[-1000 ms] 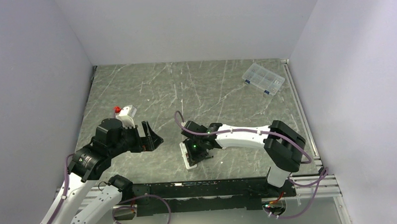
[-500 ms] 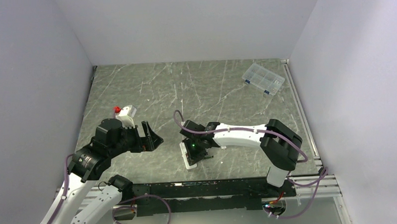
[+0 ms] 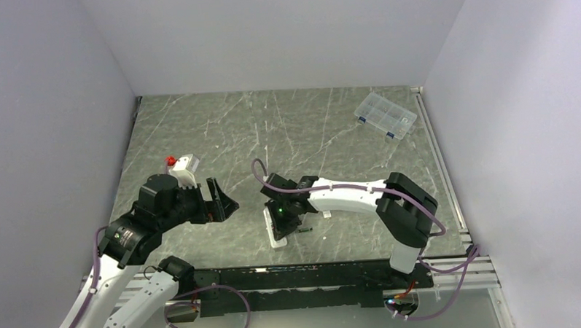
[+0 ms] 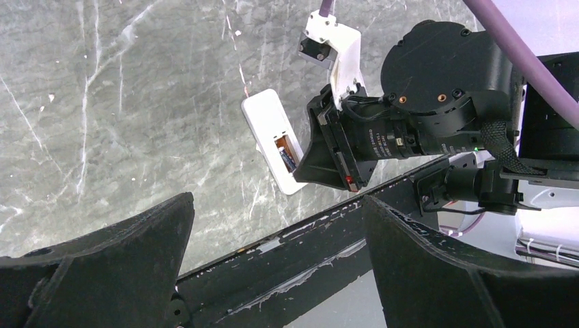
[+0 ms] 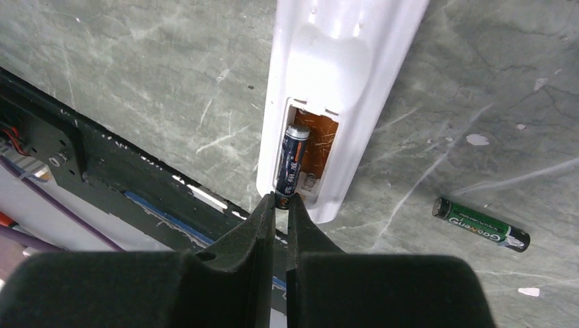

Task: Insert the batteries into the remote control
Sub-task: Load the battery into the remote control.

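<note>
The white remote control (image 5: 341, 75) lies back up on the marble table with its battery bay open. One dark battery (image 5: 292, 154) sits tilted in the bay's left slot. My right gripper (image 5: 281, 199) is shut on that battery's near end. A second, green-labelled battery (image 5: 481, 225) lies loose on the table to the right of the remote. In the top view the right gripper (image 3: 286, 217) hangs over the remote control (image 3: 276, 237) near the front edge. My left gripper (image 3: 227, 205) stands open and empty to the left, apart from the remote control (image 4: 267, 123).
A clear compartmented box (image 3: 386, 115) sits at the far right corner. The black front rail (image 5: 102, 171) runs just beside the remote's near end. The rail (image 4: 307, 239) also shows between the left gripper's fingers.
The right arm has shifted slightly left over the remote, still shut on the battery. The left arm has not moved.
</note>
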{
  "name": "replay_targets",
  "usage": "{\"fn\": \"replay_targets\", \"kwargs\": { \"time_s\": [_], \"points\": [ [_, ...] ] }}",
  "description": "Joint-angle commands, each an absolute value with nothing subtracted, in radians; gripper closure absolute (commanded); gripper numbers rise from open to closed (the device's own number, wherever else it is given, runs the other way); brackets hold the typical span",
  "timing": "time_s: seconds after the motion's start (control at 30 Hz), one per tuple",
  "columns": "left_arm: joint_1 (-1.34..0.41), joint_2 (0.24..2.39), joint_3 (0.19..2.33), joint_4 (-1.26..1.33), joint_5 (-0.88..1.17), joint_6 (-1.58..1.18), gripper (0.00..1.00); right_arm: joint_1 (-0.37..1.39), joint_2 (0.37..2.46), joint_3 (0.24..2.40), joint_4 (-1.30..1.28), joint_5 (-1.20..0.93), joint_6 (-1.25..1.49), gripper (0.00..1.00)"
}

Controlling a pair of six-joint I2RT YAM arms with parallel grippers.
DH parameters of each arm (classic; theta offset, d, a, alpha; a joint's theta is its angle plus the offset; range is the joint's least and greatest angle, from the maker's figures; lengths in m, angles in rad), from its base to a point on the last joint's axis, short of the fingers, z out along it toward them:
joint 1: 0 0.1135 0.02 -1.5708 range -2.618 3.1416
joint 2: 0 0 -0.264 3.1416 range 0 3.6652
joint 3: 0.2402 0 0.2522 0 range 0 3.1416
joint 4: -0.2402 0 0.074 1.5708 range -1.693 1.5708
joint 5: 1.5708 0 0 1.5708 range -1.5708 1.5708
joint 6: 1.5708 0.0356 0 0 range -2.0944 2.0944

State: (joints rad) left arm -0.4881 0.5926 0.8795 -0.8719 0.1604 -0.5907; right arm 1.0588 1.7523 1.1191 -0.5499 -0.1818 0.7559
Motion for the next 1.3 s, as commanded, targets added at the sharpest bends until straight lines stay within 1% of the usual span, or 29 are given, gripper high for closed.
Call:
{"fn": "replay_targets", "kwargs": {
  "time_s": [0.0, 0.5, 0.8, 1.0, 1.27],
  "points": [
    [-0.489, 0.584, 0.879, -0.824, 0.166, -0.587, 0.02, 1.053, 1.768, 1.172, -0.576, -0.175, 0.761, 1.0],
    [-0.489, 0.579, 0.881, -0.824, 0.163, -0.584, 0.02, 1.049, 1.781, 1.177, -0.589, -0.173, 0.776, 0.99],
    [-0.489, 0.577, 0.88, -0.822, 0.166, -0.584, 0.02, 1.049, 1.795, 1.192, -0.589, -0.17, 0.785, 0.97],
    [-0.489, 0.578, 0.88, -0.823, 0.167, -0.583, 0.02, 1.047, 1.805, 1.211, -0.598, -0.167, 0.784, 0.93],
    [-0.489, 0.579, 0.879, -0.822, 0.168, -0.58, 0.02, 1.048, 1.812, 1.221, -0.602, -0.169, 0.784, 0.85]
  ]
}}
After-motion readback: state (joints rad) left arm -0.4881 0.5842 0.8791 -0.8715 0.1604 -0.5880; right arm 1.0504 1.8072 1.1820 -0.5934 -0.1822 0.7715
